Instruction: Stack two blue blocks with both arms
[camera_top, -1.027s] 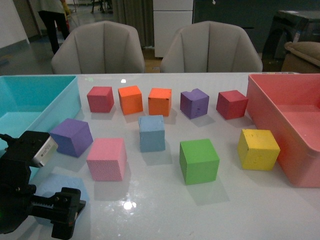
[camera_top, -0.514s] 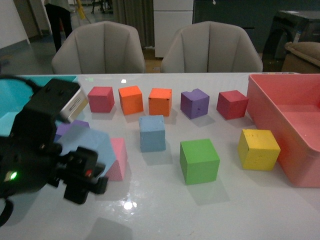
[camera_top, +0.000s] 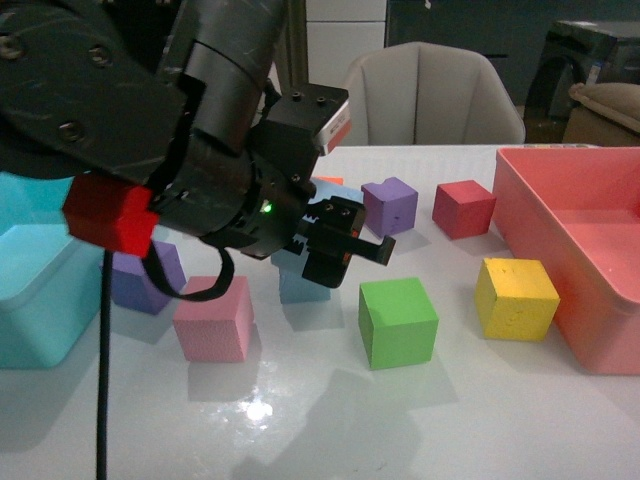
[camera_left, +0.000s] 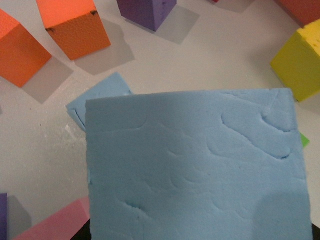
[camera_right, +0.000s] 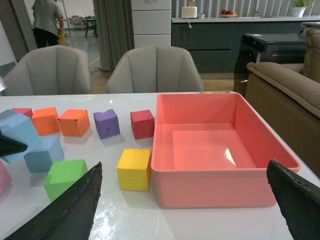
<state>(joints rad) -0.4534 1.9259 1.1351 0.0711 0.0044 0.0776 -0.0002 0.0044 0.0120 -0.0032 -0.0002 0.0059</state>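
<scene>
My left gripper (camera_top: 345, 245) is shut on a pale blue block (camera_left: 195, 165) that fills the left wrist view and hides the fingers. It hovers just above and beside the second blue block (camera_left: 97, 97), which rests on the white table and peeks out under the arm in the front view (camera_top: 300, 287). In the right wrist view the held block (camera_right: 17, 132) sits above the table block (camera_right: 44, 152), a little offset. My right gripper (camera_right: 180, 210) is open and empty, high over the near side of the table; it is out of the front view.
A green cube (camera_top: 398, 322), a yellow cube (camera_top: 516, 298) and a pink cube (camera_top: 212, 318) lie near the middle. Purple (camera_top: 390, 205), red (camera_top: 463, 208) and orange (camera_right: 74, 122) cubes stand behind. A pink bin (camera_top: 580, 250) is right, a turquoise bin (camera_top: 40, 300) left.
My left arm has risen from the near left corner and swung right and forward with the blue block, which now hangs over the blue block in the middle.
</scene>
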